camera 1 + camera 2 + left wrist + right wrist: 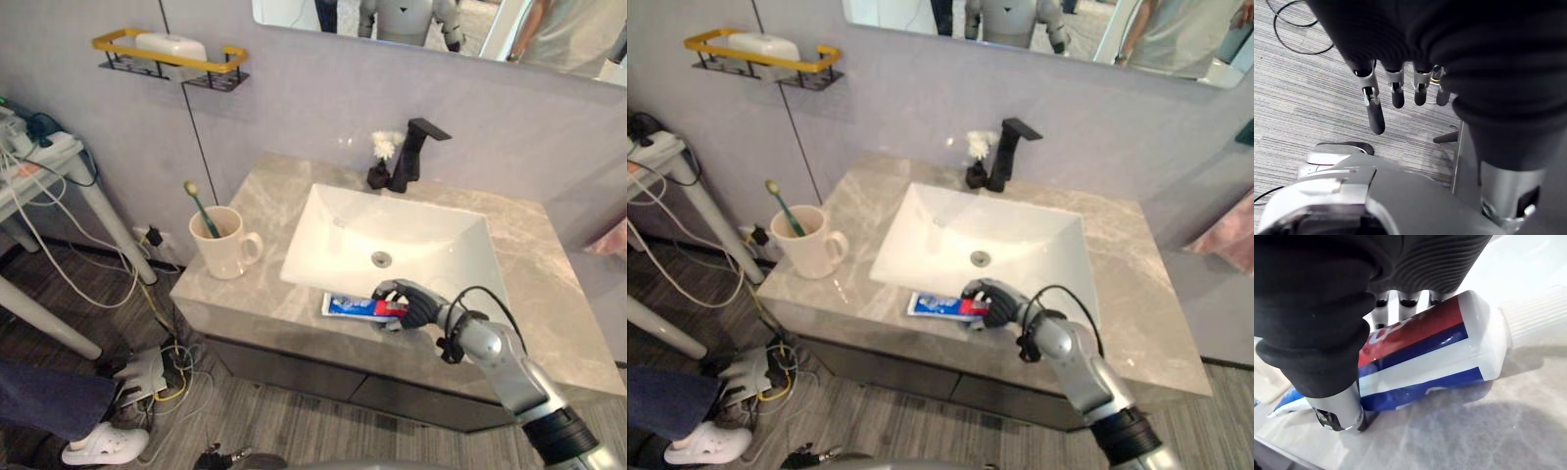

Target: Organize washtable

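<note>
Right fingers: the right hand's fingers [1409, 301] are curling over the far side of the toothpaste tube [1425, 352], while the thumb [1341, 412] is pressing against its near side, so the tube is being pinched between them.
Right hand: the right hand [409, 304] is reaching in from 4 o'clock and covering the tube's cap end.
Left fingers: the left hand [1396, 88] is hanging over the grey striped floor [1303, 98], its fingers hanging straight and loose, holding nothing.
Toothpaste tube: the red, white and blue tube is lying on the counter [549, 294], on the front strip at the basin's 6 o'clock. Its flat end is pointing to 9 o'clock and its white ribbed cap [1533, 318] to 3 o'clock.
Basin: the white basin [323, 211] is sitting in the middle of the grey marbled counter.
Mug: a cream mug [225, 245] is standing upright at the basin's 9 o'clock, well apart from the tube.
Toothbrush: a green toothbrush [201, 211] is leaning inside the mug, its head tilting toward 11 o'clock.
Faucet: a black faucet [411, 152] is standing at the basin's 12 o'clock.
Vase: a small dark vase [380, 164] with a white flower is standing just beside the faucet, at its 9 o'clock.
Shelf: a yellow-railed shelf [225, 57] is hanging on the wall at 10 o'clock, carrying a white soap dish [169, 45].
Mirror: a mirror [323, 18] is hanging above the faucet.
Person: a white shoe [103, 446] is resting on the floor at 7 o'clock.
</note>
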Available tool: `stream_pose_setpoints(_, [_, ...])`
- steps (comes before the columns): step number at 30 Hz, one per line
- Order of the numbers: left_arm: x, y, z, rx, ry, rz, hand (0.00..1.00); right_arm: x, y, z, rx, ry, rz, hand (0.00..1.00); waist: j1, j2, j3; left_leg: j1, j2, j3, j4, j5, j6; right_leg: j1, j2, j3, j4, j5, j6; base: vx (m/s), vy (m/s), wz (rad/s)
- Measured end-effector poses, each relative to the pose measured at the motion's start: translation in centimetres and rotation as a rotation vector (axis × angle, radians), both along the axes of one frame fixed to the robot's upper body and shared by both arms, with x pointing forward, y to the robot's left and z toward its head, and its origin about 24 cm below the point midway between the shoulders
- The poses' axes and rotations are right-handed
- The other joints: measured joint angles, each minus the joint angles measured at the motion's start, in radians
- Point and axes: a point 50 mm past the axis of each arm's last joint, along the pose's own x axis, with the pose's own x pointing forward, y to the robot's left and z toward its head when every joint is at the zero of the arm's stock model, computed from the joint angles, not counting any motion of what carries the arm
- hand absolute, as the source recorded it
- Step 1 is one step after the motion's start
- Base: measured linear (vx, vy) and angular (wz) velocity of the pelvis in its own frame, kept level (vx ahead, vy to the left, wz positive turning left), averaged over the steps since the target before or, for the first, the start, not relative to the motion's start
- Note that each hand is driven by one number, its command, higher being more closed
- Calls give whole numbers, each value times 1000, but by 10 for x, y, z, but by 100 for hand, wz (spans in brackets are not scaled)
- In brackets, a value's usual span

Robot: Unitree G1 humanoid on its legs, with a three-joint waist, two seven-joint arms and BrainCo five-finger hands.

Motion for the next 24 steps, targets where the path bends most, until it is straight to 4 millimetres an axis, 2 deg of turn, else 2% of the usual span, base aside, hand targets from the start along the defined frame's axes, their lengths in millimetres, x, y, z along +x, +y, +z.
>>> stream_pose_setpoints(18, [0,-1,0,-12,0,-3,0,-1,-4,-1,56,-18,-60,100,1,-5,-5,0,0,-1,0,0,0,1,0,0,-1,1,0,0,0,0])
stream_pose_setpoints(24, [-2,-2,-1,-15,-1,3,0,-1,-7,2,181,-23,-119,100,-7,-4,-6,-2,-1,1,2,0,0,3,1,0,-11,10,1,0,0,-1])
